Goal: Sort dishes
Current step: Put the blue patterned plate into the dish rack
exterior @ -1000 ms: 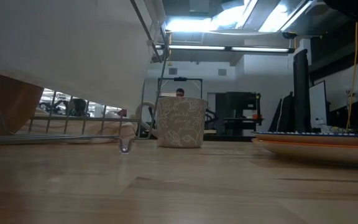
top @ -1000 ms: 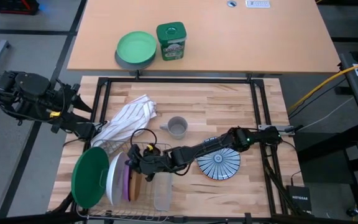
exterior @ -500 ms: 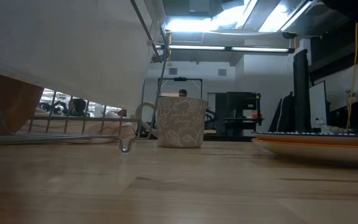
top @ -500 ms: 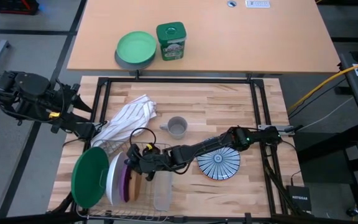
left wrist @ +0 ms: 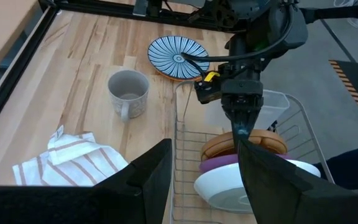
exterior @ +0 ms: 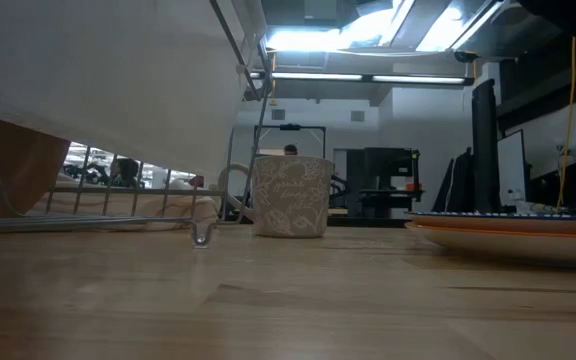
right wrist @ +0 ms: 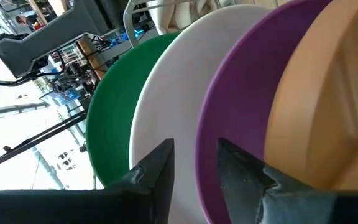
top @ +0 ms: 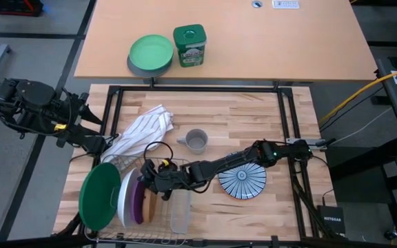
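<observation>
Right gripper point(left wrist: 240, 127) reaches into wire rack point(left wrist: 188, 134), fingers slightly parted, empty, straddling round purple plate point(right wrist: 241, 93) rim, having just let go of it; left gripper point(top: 92, 134) open, idle beside table

Robotics lab or test workshop, not home; butcher-block work table point(top: 253, 110) boxed in black metal frame point(top: 286, 124), second plain desk point(top: 253, 41) butted behind it; grey floor with loose yellow cable point(top: 364, 86) and small router box point(top: 333, 220); low view shows ceiling strip lights point(exterior: 318, 40), dark equipment racks point(exterior: 378, 180), monitor point(exterior: 483, 150), person's head point(exterior: 290, 150) far back.
</observation>
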